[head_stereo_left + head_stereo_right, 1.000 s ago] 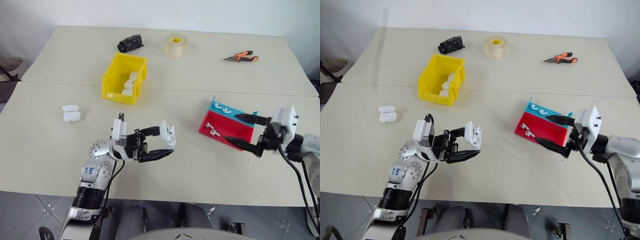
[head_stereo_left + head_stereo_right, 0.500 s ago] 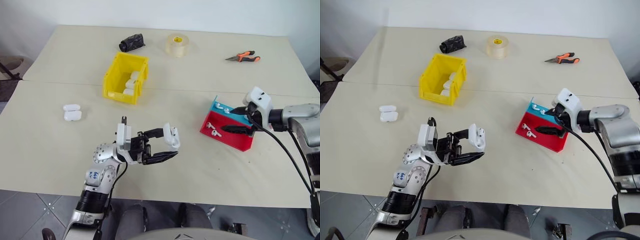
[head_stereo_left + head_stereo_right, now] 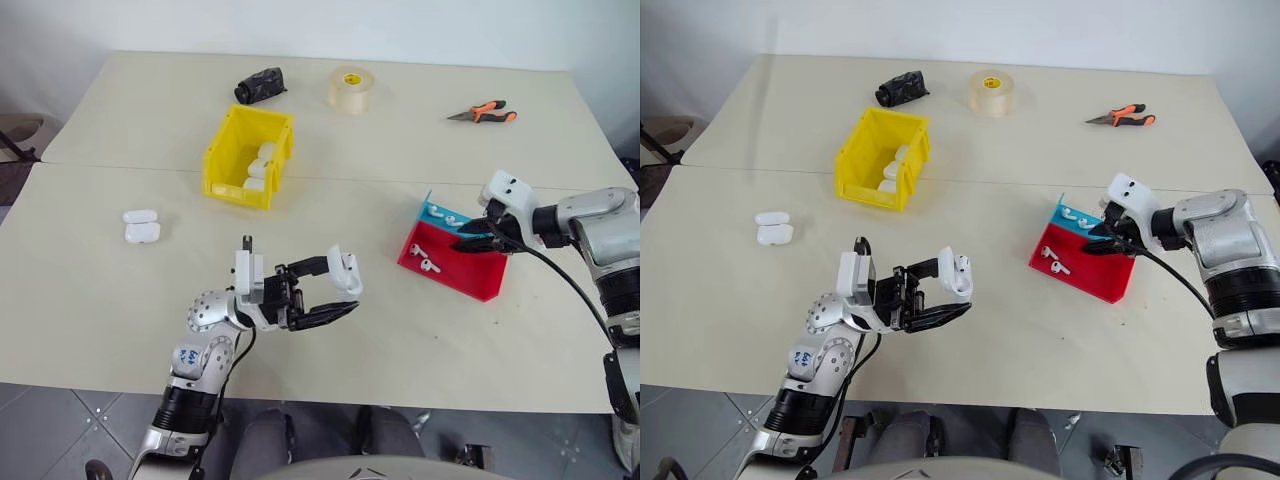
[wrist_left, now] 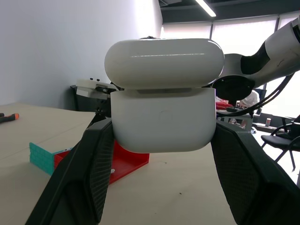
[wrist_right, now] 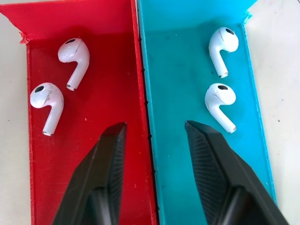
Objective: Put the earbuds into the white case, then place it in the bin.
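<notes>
The left gripper (image 3: 342, 297) clamps the white case (image 4: 164, 96), lid apparently ajar to receive earbuds, while the right gripper (image 5: 154, 136), part-open and empty, straddles the tray divider between 2 pairs of earbuds (image 5: 63, 75).

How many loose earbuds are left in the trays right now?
4. Two earbuds lie in the red tray: one, one. Two lie in the teal tray: one, one. The right gripper could hide more.

Teal tray (image 3: 447, 215) partly behind right gripper (image 3: 468, 236)
</notes>
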Controlling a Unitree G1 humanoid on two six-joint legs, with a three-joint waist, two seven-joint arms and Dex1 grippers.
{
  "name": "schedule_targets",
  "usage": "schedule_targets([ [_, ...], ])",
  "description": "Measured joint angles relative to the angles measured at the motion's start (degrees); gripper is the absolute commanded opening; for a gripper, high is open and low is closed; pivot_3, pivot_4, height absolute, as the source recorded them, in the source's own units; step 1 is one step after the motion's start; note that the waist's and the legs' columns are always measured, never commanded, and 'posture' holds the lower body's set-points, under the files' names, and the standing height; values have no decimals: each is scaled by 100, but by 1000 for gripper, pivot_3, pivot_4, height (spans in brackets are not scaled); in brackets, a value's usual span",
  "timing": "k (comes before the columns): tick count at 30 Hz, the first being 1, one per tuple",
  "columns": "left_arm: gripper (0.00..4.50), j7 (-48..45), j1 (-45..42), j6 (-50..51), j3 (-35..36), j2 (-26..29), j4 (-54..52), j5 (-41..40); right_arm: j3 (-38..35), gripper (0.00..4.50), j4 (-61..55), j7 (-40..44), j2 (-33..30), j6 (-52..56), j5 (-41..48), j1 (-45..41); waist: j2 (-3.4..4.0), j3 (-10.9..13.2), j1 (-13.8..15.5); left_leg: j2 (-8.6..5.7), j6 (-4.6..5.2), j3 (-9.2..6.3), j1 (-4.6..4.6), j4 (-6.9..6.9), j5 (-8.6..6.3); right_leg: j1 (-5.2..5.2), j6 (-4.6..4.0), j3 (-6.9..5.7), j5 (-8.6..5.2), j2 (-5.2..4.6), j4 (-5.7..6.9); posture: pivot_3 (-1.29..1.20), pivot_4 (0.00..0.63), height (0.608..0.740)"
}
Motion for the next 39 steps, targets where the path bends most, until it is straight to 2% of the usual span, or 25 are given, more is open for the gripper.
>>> schedule_targets([
  [5, 2975, 18, 0, 0, 5, 21, -31, -3, 42, 2226, 290, 119, 149, -110, -237, -146, 0, 0, -27, 0, 0, -1, 0, 0, 0, 0, 0, -1, 0, 0, 1, 0, 150, 740],
  [10, 2975, -83, 0, -13, -17, 119, -71, -2, 82, 682, 531, 200, 225, -182, -383, -175, 0, 0, -79, 0, 0, 0, 0, -1, 0, 0, 0, 0, 0, 0, 0, 0, 150, 740],
  [19, 2975, -148, -1, -84, -23, 136, -74, -2, 82, 682, 825, 264, 352, -441, -532, -341, 1, 0, -73, 1, 0, -1, 1, 0, 0, 0, 0, 0, 0, 0, 1, 0, 150, 740],
  [22, 2975, -143, -1, -89, -23, 136, -78, -2, 82, 121, 858, 345, 354, -507, -566, -352, 1, 0, -80, 1, 0, -1, 1, 0, 0, 0, 0, 0, 0, 0, 1, 0, 150, 740],
  [23, 2975, -142, -1, -89, -23, 136, -82, -2, 82, 56, 862, 378, 355, -565, -580, -362, 1, 0, -83, 1, 0, 0, 1, 0, 0, 0, 0, 1, 0, 0, 1, 0, 150, 740],
  [30, 2975, -115, 3, -89, -24, 136, -183, -1, 81, 56, 1056, 483, 365, -800, -650, -424, 1, 0, -78, 1, 0, -1, 1, 0, 0, 0, 0, 0, 0, 0, 1, 0, 150, 740],
  [34, 2975, -105, 22, -89, -24, 139, -213, -1, 80, 56, 1138, 852, 365, -1308, -648, -423, 1, 0, -95, 1, 0, 0, 2, 0, 0, 0, 0, 1, 0, 0, 0, 0, 150, 740],
  [39, 2975, -106, 89, -89, -23, 172, -223, -1, 140, 56, 1422, 1429, 363, -2527, -657, -422, 2, 0, -88, 1, 0, 0, 1, 0, 0, 0, 0, 1, 0, 0, 0, 0, 150, 740],
])
